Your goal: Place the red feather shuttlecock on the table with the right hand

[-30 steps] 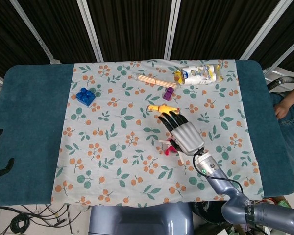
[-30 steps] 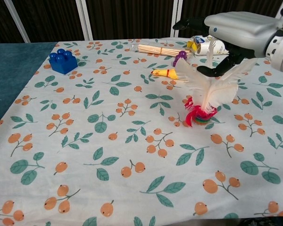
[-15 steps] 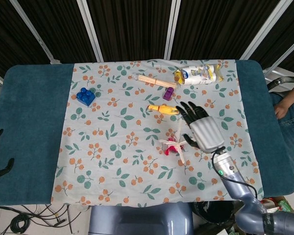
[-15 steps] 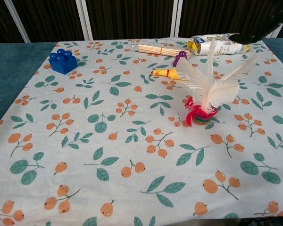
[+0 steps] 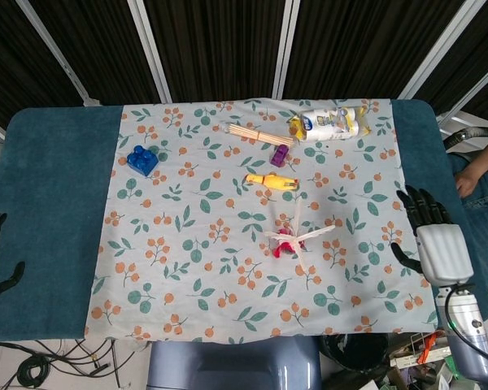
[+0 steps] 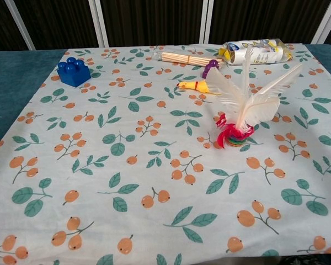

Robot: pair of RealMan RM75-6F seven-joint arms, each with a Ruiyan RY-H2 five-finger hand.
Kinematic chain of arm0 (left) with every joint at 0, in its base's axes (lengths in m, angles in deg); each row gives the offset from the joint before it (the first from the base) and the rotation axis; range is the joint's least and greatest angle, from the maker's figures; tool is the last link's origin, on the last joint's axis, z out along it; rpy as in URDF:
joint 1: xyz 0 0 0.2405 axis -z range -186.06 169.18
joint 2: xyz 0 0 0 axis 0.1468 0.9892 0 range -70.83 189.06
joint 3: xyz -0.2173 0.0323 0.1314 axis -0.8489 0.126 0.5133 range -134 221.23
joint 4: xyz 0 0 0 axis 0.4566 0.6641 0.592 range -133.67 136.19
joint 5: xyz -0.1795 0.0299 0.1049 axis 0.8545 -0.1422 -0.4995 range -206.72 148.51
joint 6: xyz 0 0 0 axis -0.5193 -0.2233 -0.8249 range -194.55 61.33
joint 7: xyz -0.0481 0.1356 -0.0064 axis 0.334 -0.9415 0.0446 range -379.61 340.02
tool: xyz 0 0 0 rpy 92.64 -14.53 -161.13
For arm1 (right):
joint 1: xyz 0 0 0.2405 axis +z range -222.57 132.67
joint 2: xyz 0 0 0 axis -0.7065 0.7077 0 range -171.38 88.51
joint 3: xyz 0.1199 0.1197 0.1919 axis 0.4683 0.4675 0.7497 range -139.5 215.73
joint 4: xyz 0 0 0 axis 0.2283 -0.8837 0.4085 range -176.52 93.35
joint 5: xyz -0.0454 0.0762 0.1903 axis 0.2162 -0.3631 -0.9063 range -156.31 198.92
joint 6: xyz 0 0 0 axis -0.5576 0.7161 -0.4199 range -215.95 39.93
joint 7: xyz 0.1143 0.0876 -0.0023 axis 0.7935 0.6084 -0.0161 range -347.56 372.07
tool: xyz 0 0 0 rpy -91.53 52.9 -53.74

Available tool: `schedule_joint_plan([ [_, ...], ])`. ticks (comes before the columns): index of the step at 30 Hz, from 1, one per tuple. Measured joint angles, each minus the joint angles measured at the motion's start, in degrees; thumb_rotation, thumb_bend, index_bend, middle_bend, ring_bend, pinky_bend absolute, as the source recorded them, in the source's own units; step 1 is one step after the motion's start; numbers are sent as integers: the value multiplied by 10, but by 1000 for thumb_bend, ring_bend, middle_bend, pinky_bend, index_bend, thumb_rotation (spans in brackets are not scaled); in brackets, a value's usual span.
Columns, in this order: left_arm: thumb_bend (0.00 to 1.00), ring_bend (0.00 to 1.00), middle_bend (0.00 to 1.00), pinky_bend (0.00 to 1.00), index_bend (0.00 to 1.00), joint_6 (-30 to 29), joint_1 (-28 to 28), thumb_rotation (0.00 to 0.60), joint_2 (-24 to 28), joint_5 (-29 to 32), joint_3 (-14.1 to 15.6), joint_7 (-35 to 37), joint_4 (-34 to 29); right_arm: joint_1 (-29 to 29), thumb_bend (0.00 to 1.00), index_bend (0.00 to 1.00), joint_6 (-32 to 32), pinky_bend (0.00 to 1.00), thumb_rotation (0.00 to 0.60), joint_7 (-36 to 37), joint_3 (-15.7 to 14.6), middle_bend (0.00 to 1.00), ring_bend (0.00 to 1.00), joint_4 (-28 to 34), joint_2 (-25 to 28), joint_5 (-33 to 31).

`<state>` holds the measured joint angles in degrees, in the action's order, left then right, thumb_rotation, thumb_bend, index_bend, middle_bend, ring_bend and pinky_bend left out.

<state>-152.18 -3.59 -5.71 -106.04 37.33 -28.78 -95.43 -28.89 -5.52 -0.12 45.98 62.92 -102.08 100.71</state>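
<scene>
Floral cloth (image 5: 187,244) over blue table (image 5: 49,203). Blue block (image 5: 143,159) far left; sticks (image 5: 259,134), purple clip (image 5: 280,155), snack bag (image 5: 329,123) at back; yellow toy (image 5: 270,180) mid.

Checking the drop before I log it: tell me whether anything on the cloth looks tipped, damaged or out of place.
Nothing stands out. The red feather shuttlecock stands upright on its red base on the floral cloth, white feathers fanned upward, apart from the yellow toy. The right hand is off by the table's edge, holding nothing.
</scene>
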Motion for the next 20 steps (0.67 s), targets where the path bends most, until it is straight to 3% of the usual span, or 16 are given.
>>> schedule_joint_plan([
  [10,322,12,57,50,39,-1,1,600,0,-4,1,1,1,-51,194,0,55,152,600,77,-38,19,29,-139,-51,50],
  [20,322,12,57,50,39,-2,1,600,0,-10,1,5,3,-76,193,0,57,151,600,148,-54,19,30,-249,-88,51],
])
